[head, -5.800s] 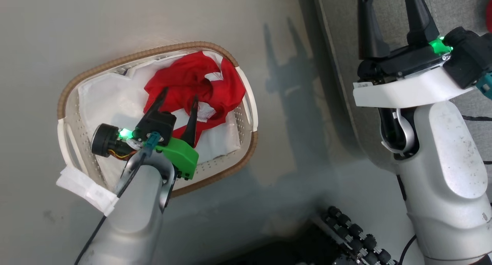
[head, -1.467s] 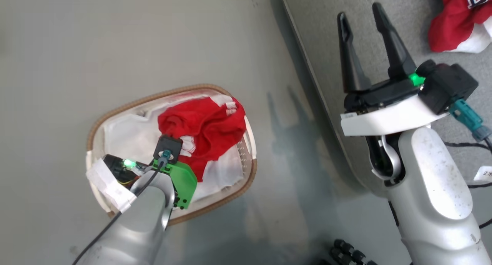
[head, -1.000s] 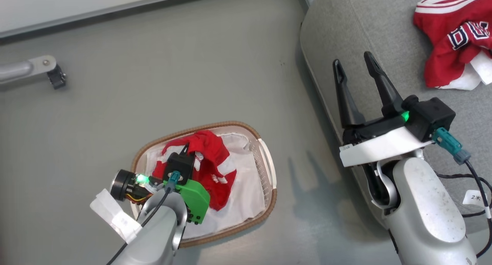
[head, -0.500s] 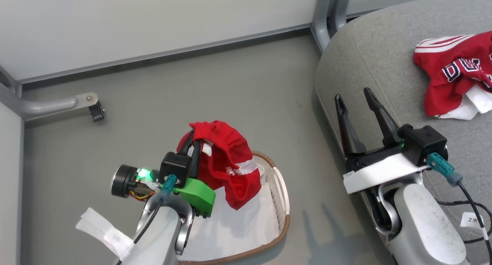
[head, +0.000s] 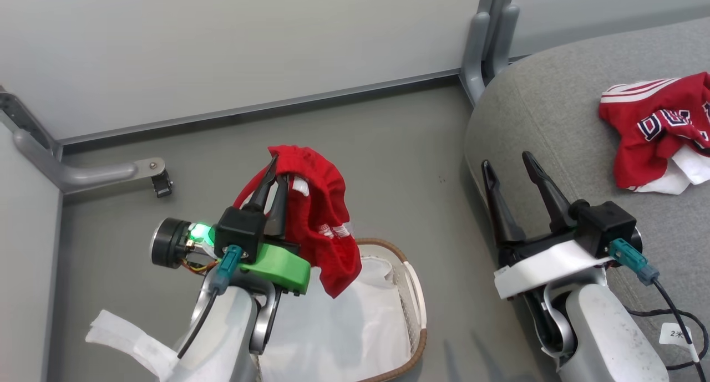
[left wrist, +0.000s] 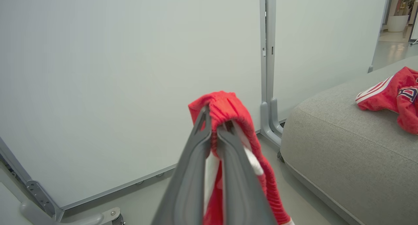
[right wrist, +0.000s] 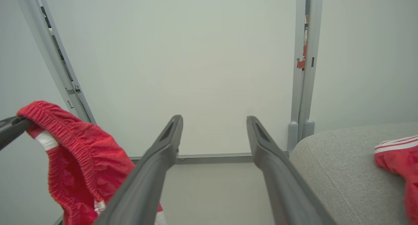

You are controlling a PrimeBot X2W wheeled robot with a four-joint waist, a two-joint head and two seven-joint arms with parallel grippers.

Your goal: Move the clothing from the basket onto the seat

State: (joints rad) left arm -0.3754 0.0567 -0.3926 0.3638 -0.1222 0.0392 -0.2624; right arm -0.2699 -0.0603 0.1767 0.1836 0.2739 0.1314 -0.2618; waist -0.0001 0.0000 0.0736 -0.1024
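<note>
Clothing (head: 321,227) hangs bunched from our left gripper (head: 279,168), whose fingers are pinched together on its gathered edge, so that it dangles over the basket (head: 417,304) and the white sheet (head: 344,326) inside. Our left arm hides much of the basket, and the bottom edge cuts off more. Our right gripper (head: 506,160) stands spread wide, holding nothing, by the seat (head: 532,110) edge. A second jersey (head: 643,127) lies on the seat, cut off at the right and its lettering only partly legible.

Your left gripper (left wrist: 214,120) is clamped on a red garment (left wrist: 233,109) at its gathered band, the cloth hanging below. To the right, another red jersey (left wrist: 396,96) lies on the grey seat (left wrist: 343,153).
</note>
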